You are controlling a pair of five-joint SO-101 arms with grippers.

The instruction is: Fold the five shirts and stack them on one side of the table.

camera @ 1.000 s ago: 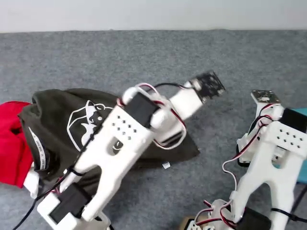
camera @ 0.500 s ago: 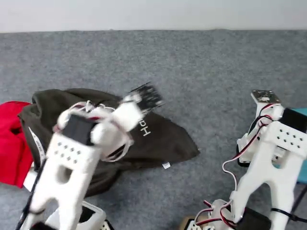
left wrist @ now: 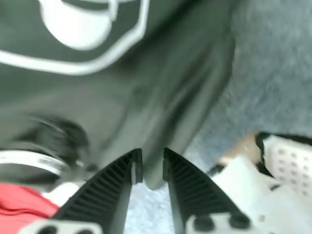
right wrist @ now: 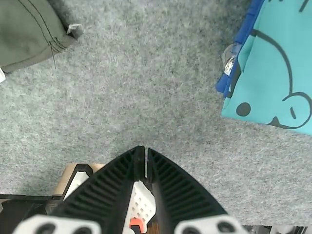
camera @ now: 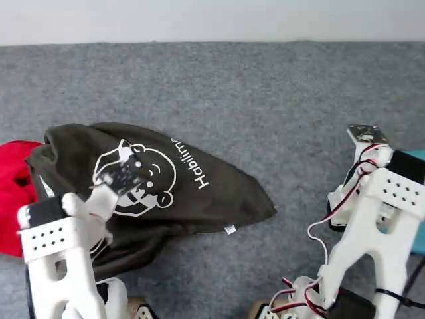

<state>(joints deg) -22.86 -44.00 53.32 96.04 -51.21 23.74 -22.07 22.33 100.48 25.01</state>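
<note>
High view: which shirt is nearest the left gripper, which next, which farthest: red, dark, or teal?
1. Dark shirt, under the left gripper.
2. Red shirt, at the left edge.
3. Teal shirt, far right.

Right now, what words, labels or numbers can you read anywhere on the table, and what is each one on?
White lettering beside the cartoon print on the dark olive cotton shirt: too small and curved to read for certain.
Small white hem tag on that shirt: too small to read.
Teal shirt with a dark line drawing: no letters visible.
</note>
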